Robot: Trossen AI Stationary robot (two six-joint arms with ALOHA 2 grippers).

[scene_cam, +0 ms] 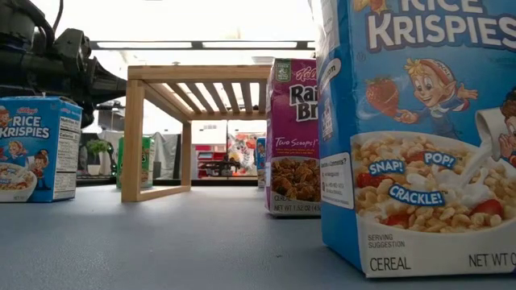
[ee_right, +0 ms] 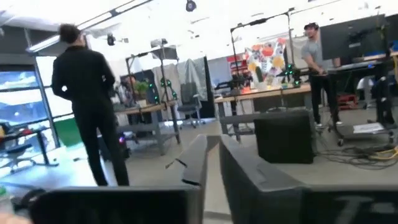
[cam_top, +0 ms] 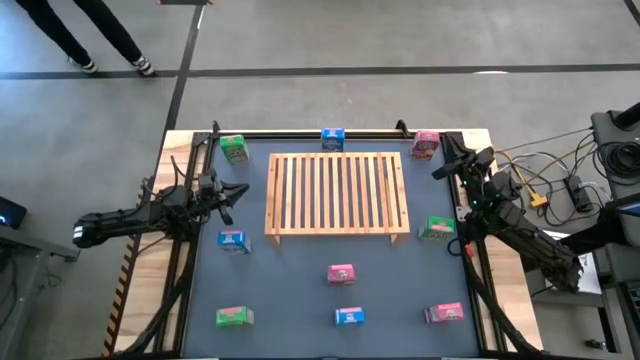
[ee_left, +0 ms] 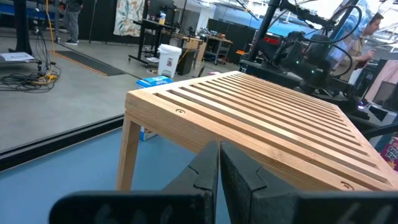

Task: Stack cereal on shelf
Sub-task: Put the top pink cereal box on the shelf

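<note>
The shelf (cam_top: pixel 338 192), a light wooden slatted rack, stands on its legs at the middle of the blue mat. Cereal boxes stand around it. Along the far edge are a green one (cam_top: pixel 233 149), a blue one (cam_top: pixel 333 139) and a pink one (cam_top: pixel 425 144). Beside the shelf are a blue one (cam_top: pixel 233 240) and a green one (cam_top: pixel 437 229). Nearer are two pink (cam_top: pixel 341 273) (cam_top: pixel 446 313), a green (cam_top: pixel 234 316) and a blue (cam_top: pixel 349 316). My left gripper (ee_left: pixel 219 146) is shut, level, left of the shelf (ee_left: pixel 261 118). My right gripper (ee_right: pixel 213 142), right of the shelf, points at the room with a narrow gap between its fingers.
The low view has a blue box (scene_cam: pixel 419 137) close up on the right, a pink box (scene_cam: pixel 292 137) in front of the shelf (scene_cam: pixel 201 76) and another blue one left of the shelf. People stand in the room beyond the table (ee_right: pixel 90 106). Cables lie off the table's right edge (cam_top: pixel 545 185).
</note>
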